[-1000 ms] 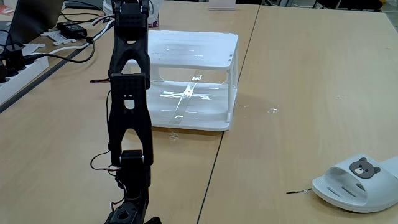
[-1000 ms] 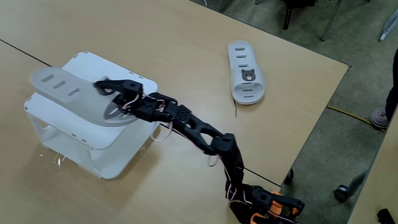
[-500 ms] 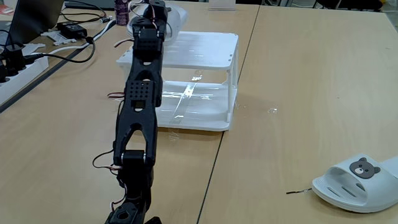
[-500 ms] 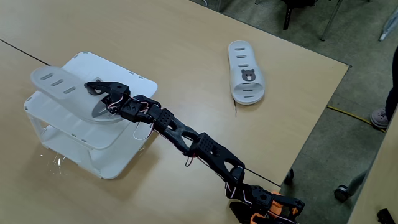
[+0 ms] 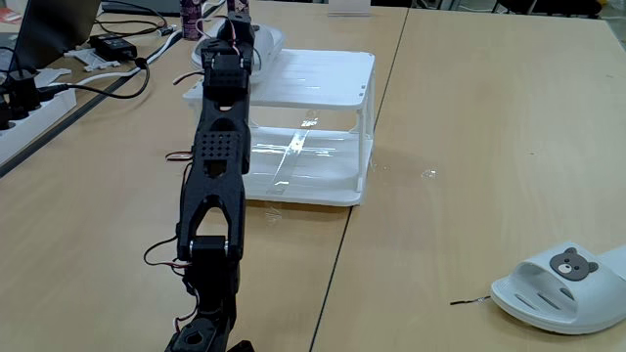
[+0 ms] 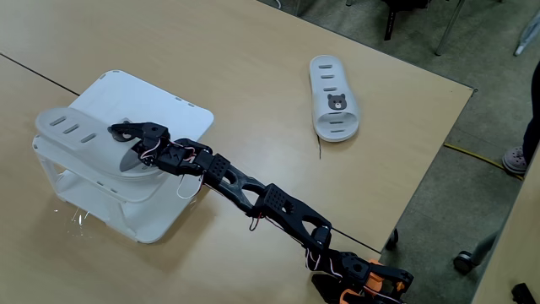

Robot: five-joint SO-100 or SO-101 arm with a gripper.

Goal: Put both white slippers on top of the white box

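slipper (image 6: 84, 142) lowered onto box (image 6: 173, 114), gripper (image 6: 126, 138) clamped

Wooden table (image 6: 253, 76) carries white box (image 6: 169, 215), slipper (image 6: 334, 97).

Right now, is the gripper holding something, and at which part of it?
Yes. The gripper holds one slipper near one end, over the box. Whether the jaws grip the strap or the sole cannot be told.

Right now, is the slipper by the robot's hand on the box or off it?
On. The slipper lies across the box top, overhanging its edge, with the gripper at its strap.
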